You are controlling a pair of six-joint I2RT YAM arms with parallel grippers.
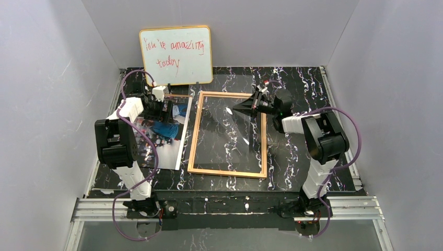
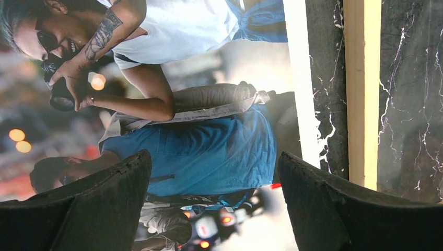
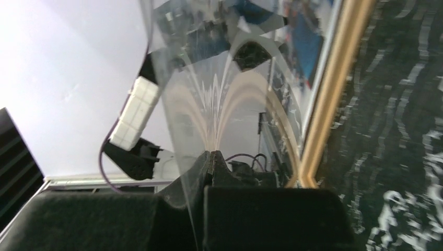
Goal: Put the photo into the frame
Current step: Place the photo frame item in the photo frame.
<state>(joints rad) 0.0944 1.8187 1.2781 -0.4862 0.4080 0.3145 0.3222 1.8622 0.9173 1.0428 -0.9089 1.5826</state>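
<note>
Left gripper (image 2: 213, 159): jaws wide apart, nothing between them, pointing down over the photo (image 2: 198, 31). One finger is over the blue-shirted figure, the other over the print's white edge. Cannot tell whether the pads touch the paper.

Right gripper (image 3: 211, 154): jaws pressed together on the clear pane (image 3: 219, 104). The pane bows and stands lifted off the frame (image 1: 227, 173).

Positions, top view: the photo lies flat on the table (image 1: 292, 157) at 9 o'clock of the frame, just beside its left rail, with a thin dark strip of table between them. The right gripper is at about 1 o'clock of the frame, near the far end of the right rail. The whiteboard (image 1: 176, 55) is propped at 11 o'clock.

Step, as judged: the right arm holds the opening clear and the left arm is about to take the photo. The photo is not yet in the frame.

Next move calls for a purchase on a flat print, likely at its white 3 o'clock edge. The photo would then be carried toward 3 o'clock and under the raised pane, which has to stay up.

Edges and room:
- The photo's 3 o'clock edge runs parallel to the frame rail, and that rail is a lip to clear.
- The side wall is close at 9 o'clock of the photo, so there is little room there.
- The left arm's own links overhang the print around 7 o'clock.
- There is open table at 3 o'clock beyond the frame's right rail.
</note>
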